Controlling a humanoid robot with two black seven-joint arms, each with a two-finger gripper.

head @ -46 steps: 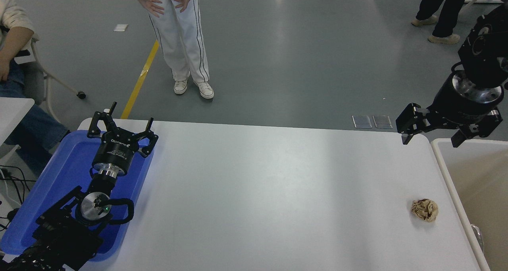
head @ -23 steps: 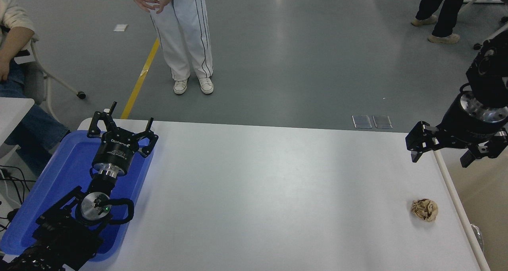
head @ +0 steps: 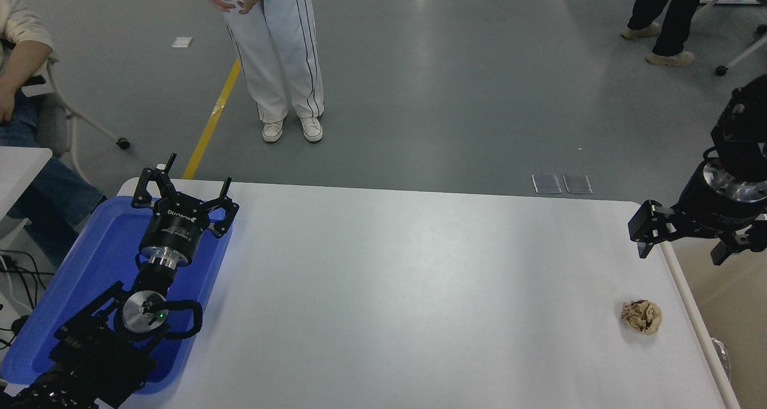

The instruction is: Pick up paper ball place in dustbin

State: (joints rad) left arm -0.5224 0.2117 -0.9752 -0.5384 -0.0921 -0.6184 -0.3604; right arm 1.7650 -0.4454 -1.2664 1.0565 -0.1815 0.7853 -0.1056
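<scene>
Head view: the right pincer (head: pixel 683 244) hangs above the bench's (head: pixel 419 289) far right corner, jaws spread, holding nothing. The paper ball (head: pixel 642 317) lies on the bench nearer the camera than that pincer, apart from it, just beside the dustbin (head: pixel 689 301) rim. The left pincer (head: pixel 183 196), spread, is parked over the blue tray (head: pixel 90 265).

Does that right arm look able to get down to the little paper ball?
Probably yes. The right gripper hangs open above the dustbin rim, just beyond the paper ball, which lies alone on bare table with nothing between them.
</scene>
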